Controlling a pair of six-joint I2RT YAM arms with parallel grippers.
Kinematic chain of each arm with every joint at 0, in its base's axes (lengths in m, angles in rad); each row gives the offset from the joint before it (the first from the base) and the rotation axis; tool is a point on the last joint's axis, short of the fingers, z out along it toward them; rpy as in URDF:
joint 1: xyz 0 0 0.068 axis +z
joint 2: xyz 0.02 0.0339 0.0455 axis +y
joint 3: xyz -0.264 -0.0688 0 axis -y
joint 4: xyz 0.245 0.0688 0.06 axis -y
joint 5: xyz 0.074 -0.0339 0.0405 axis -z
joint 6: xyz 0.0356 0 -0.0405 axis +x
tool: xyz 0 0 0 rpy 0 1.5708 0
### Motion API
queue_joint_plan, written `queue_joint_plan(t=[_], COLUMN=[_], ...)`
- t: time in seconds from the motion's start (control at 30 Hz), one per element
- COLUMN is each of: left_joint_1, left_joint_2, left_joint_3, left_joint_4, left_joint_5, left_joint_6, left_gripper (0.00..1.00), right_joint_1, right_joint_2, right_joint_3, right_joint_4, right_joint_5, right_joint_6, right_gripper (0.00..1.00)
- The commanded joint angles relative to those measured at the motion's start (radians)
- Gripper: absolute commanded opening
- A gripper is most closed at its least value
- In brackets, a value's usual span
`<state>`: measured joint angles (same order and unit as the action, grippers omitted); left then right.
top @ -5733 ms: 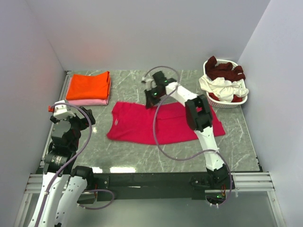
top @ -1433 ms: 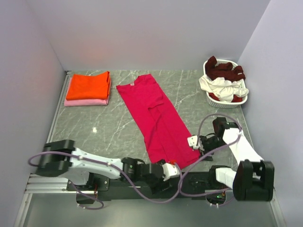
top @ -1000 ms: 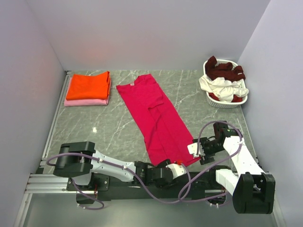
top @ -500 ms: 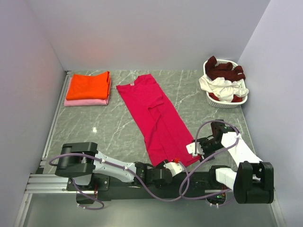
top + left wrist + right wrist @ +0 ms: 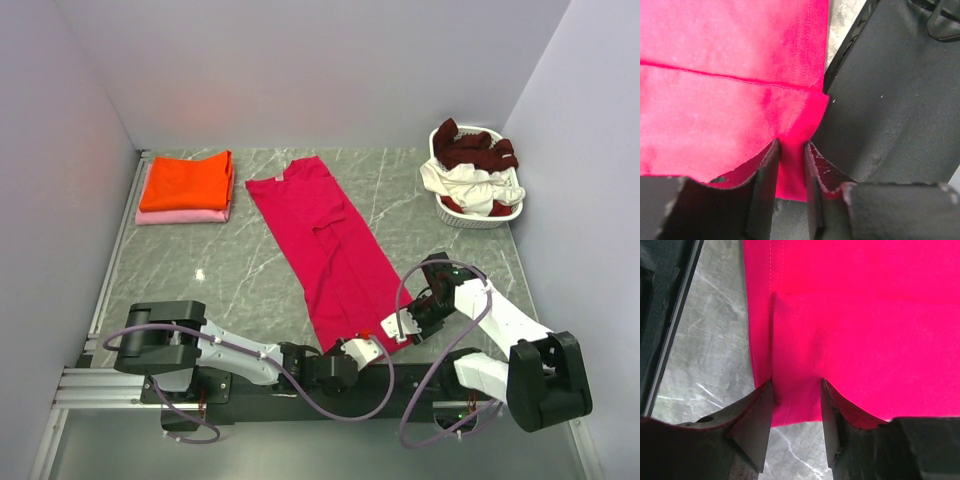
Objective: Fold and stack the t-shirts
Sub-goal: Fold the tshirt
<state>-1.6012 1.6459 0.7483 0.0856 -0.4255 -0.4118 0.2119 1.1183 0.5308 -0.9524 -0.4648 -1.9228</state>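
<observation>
A crimson-pink t-shirt (image 5: 330, 240), folded into a long strip, lies slantwise on the marble table, its near end at the front edge. My left gripper (image 5: 358, 348) sits at that end's near corner. In the left wrist view the left gripper (image 5: 791, 150) has narrow jaws closing around a bunched corner of the crimson cloth (image 5: 730, 75). My right gripper (image 5: 400, 325) is at the strip's near right corner. In the right wrist view the right gripper (image 5: 796, 390) stands open astride the stitched hem of the shirt (image 5: 865, 315), the cloth lying flat between its fingers.
Folded orange t-shirt (image 5: 187, 180) rests on a folded pale pink one (image 5: 180, 215) at the back left. A white laundry basket (image 5: 480, 220) at the back right holds dark maroon (image 5: 470, 145) and white (image 5: 460, 180) shirts. The black base rail (image 5: 890, 100) borders the shirt's near end.
The left gripper has narrowed its jaws. The right gripper has moved onto the shirt's near right corner; the left gripper has settled on the near corner and is closing on the cloth.
</observation>
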Motion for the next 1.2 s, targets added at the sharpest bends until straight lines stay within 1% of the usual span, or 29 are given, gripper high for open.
queue_joint_plan(t=[0.0,0.1,0.13,0.17,0.23,0.33,0.43,0.5,0.67,0.7,0.77,0.8,0.87,0.97,1.0,1.17], left_joint_1=[0.012,0.014,0.012,0.012,0.012,0.012,0.011,0.012,0.012,0.012,0.012,0.012,0.012,0.014,0.014,0.026], left_joint_2=[-0.006,-0.015,-0.017,-0.023,-0.029,-0.04,-0.049,-0.054,-0.072,-0.077,-0.086,-0.089,-0.104,-0.13,-0.139,-0.208], left_joint_3=[-0.049,-0.061,-0.066,-0.066,-0.066,-0.066,-0.066,-0.061,-0.053,-0.05,-0.043,-0.043,-0.041,-0.052,-0.059,-0.121], left_joint_4=[-0.026,-0.015,-0.015,-0.014,-0.014,-0.007,0.002,0.002,0.009,0.008,0.003,0.003,0.003,0.006,0.011,0.025], left_joint_5=[0.005,0.016,0.016,0.019,0.027,0.05,0.07,0.074,0.093,0.093,0.091,0.094,0.099,0.1,0.103,0.166], left_joint_6=[-0.035,-0.047,-0.047,-0.048,-0.05,-0.051,-0.053,-0.053,-0.053,-0.051,-0.053,-0.05,-0.051,-0.058,-0.061,-0.079], left_gripper=[0.31,0.29,0.29,0.27,0.26,0.24,0.23,0.22,0.21,0.21,0.21,0.21,0.21,0.2,0.2,0.2], right_joint_1=[0.03,0.043,0.046,0.046,0.046,0.053,0.072,0.076,0.092,0.093,0.107,0.11,0.122,0.124,0.123,0.126], right_joint_2=[0.014,0.002,-0.015,-0.028,-0.058,-0.11,-0.149,-0.144,-0.058,-0.039,-0.019,-0.005,0.001,-0.003,-0.009,-0.087], right_joint_3=[-0.017,-0.017,-0.015,-0.005,0.011,0.017,-0.034,-0.074,-0.031,-0.026,-0.023,-0.023,-0.035,-0.046,-0.043,-0.011], right_joint_4=[0.035,0.02,0.001,-0.012,-0.07,-0.117,-0.1,-0.069,-0.048,-0.04,-0.011,0.001,0.039,0.076,0.067,-0.054], right_joint_5=[0.066,0.078,0.075,0.066,0.048,0.054,0.09,0.133,0.12,0.124,0.135,0.146,0.155,0.158,0.15,0.065], right_joint_6=[0.022,0.001,-0.005,-0.011,-0.022,-0.053,-0.073,-0.077,-0.038,-0.028,-0.009,-0.001,0.022,0.044,0.053,0.058], right_gripper=[0.48,0.49,0.53,0.55,0.59,0.63,0.66,0.66,0.63,0.6,0.58,0.53,0.46,0.26,0.0,0.0])
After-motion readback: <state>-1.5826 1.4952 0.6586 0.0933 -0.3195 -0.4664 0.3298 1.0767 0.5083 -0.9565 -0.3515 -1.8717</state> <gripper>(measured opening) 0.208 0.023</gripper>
